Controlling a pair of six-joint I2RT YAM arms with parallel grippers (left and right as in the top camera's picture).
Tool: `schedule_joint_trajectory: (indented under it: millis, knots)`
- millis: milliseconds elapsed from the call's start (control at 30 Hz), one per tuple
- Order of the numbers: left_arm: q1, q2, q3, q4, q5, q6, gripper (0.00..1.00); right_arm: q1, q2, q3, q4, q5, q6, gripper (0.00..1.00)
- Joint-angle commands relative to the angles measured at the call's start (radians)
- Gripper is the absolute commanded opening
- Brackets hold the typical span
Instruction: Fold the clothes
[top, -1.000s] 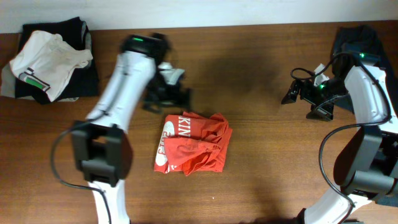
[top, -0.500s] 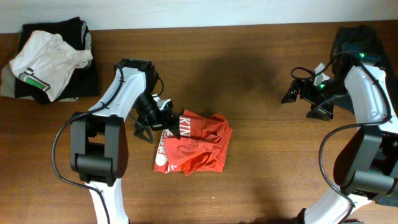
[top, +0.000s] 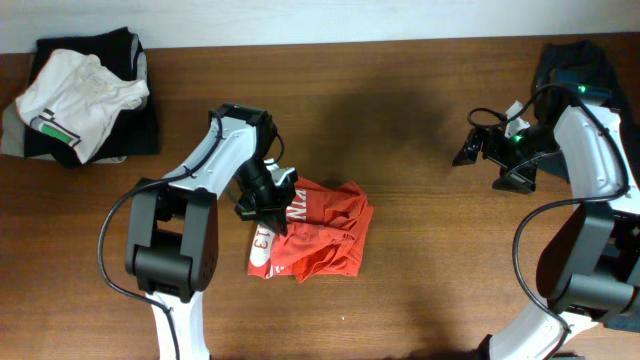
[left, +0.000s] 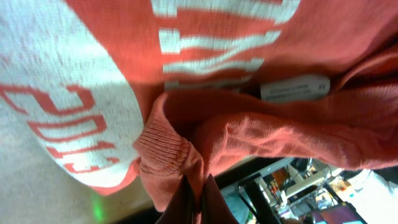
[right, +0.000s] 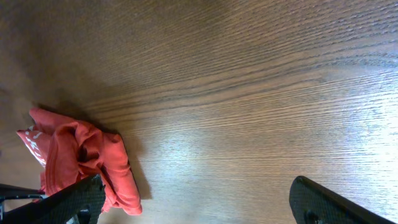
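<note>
Open tabletop (top: 420, 240) between red T-shirt (top: 325, 235) and right hand (top: 478, 165) — clothes piles (top: 90, 100) crowd both back corners.

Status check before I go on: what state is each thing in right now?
red-orange T-shirt: crumpled, unfolded, pinched at a ribbed edge.
left hand: shut on the red-orange T-shirt.
right hand: open, empty, away from the shirt.
white T-shirt: crumpled on top of a dark garment.

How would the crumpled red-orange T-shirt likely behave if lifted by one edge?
Probably floppy: the red-orange knit T-shirt lies in soft bunched folds, so it should drape. Likely light: the left gripper pinches only a ribbed edge. Rolling seems unlikely.
</note>
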Motion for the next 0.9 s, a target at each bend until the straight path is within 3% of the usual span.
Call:
schedule_joint_trajectory:
  millis: [0, 167, 400, 433, 467, 500, 533, 700, 867]
  knots:
    - [-0.026, -0.095, -0.004, -0.015, 0.043, 0.01, 0.0, -0.002, -0.004, 0.016, 0.0, 0.004, 0.0, 0.99]
    - [-0.169, -0.267, -0.004, 0.0, 0.115, 0.011, 0.01, -0.003, -0.004, 0.016, 0.004, -0.013, 0.008, 0.99]
    - [-0.44, -0.277, -0.004, 0.019, 0.177, -0.005, 0.03, -0.003, -0.004, 0.016, 0.005, -0.048, 0.012, 0.99]
    - [-0.457, -0.277, -0.004, 0.019, 0.177, -0.009, 0.08, -0.003, -0.004, 0.016, 0.005, -0.048, 0.012, 0.99]
    - [-0.468, -0.277, -0.004, 0.014, 0.176, -0.011, 0.27, -0.003, -0.004, 0.016, 0.004, -0.048, 0.012, 0.99]
    - [-0.469, -0.277, -0.004, 0.002, 0.174, -0.011, 0.72, -0.003, -0.004, 0.016, 0.004, -0.048, 0.012, 0.99]
    - [-0.465, -0.277, -0.004, -0.007, 0.16, -0.011, 0.99, -0.003, -0.004, 0.016, 0.004, -0.048, 0.012, 0.99]
    - [-0.375, -0.28, 0.001, -0.027, 0.111, -0.011, 0.99, -0.001, -0.004, 0.016, -0.017, -0.084, 0.006, 0.99]
    - [-0.101, -0.286, 0.012, 0.09, 0.025, -0.023, 0.99, 0.135, -0.004, 0.016, -0.097, -0.093, -0.064, 0.96]
